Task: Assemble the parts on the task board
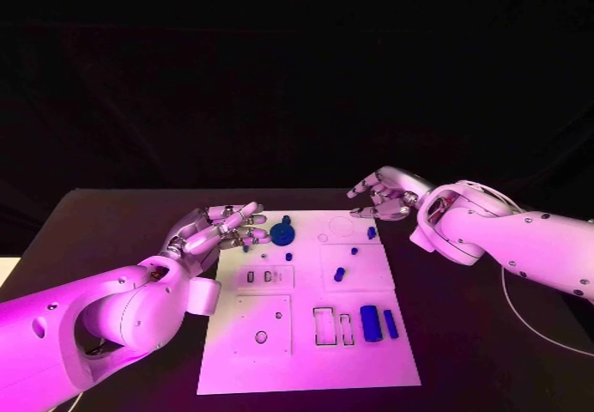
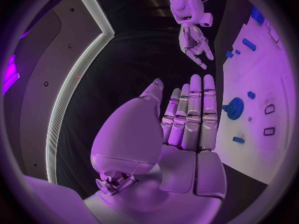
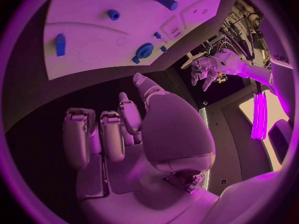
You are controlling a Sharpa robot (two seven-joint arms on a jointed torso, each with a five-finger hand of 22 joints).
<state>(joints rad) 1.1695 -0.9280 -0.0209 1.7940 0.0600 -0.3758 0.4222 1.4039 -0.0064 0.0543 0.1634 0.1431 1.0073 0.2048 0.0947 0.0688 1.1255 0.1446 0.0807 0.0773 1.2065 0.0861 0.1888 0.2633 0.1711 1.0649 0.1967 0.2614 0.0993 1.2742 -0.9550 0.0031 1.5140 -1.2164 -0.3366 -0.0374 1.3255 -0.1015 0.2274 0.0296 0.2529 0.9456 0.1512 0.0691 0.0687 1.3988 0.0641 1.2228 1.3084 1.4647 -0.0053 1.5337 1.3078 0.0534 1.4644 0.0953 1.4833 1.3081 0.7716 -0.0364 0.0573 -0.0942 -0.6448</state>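
Left hand (image 1: pixel 227 229) — fingers straight and together, empty, at the task board's (image 1: pixel 310 360) left edge. Right hand (image 1: pixel 386 196) — fingers curled, nothing held, over the desk (image 1: pixel 124 232) beyond the board's far right corner.

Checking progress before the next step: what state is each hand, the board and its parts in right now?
left hand: empty, fingers together, at the board's left edge.
right hand: empty, fingers partly curled, past the board's far right corner.
task board: flat on the table, several slots empty.
round blue gear: on the board, untouched.
blue block: on the board beside empty rectangular slots.
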